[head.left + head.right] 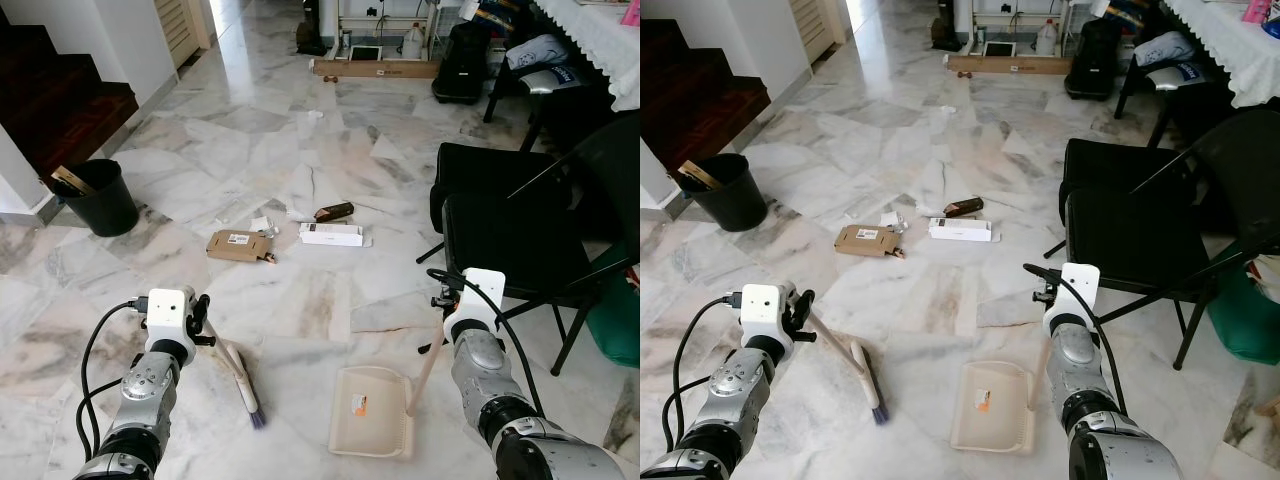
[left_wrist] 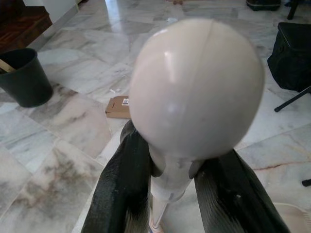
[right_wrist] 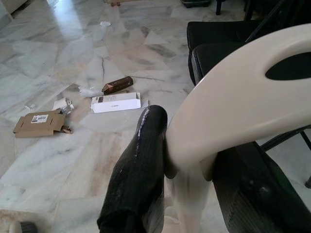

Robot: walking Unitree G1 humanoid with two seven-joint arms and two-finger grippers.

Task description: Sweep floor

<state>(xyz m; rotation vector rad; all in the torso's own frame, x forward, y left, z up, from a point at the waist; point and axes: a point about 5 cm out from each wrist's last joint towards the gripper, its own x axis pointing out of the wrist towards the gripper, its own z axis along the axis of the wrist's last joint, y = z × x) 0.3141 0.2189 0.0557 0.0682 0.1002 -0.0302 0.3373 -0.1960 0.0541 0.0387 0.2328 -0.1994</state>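
1. Your left gripper (image 2: 170, 194) is clamped on the cream plastic handle of a small hand broom (image 1: 238, 375) — both black fingers (image 2: 124, 189) press the shaft just below its rounded knob. The broom slants down to the marble floor (image 1: 300, 150), its purple-tipped bristles touching the tiles in front of your left arm.
2. Your right gripper (image 3: 187, 174) is closed on the looped cream handle of a beige plastic dustpan (image 1: 372, 410). The pan lies flat on the floor between your two arms, nearer the right one, with a small orange label on its inside.
3. Litter ahead of you, well apart from broom and pan: a flattened brown cardboard box (image 1: 238, 245), a long white carton (image 1: 331, 234), a dark brown wrapper (image 1: 334, 211) just beyond the carton, and crumpled white scraps (image 1: 262, 224) between the boxes.
4. A black round bucket (image 1: 100, 197) stands to your left near the dark wooden stairs (image 1: 50, 100) — something tan sticks out of it.
5. A black folding chair (image 1: 520, 230) stands close on your right, just beside the right arm.
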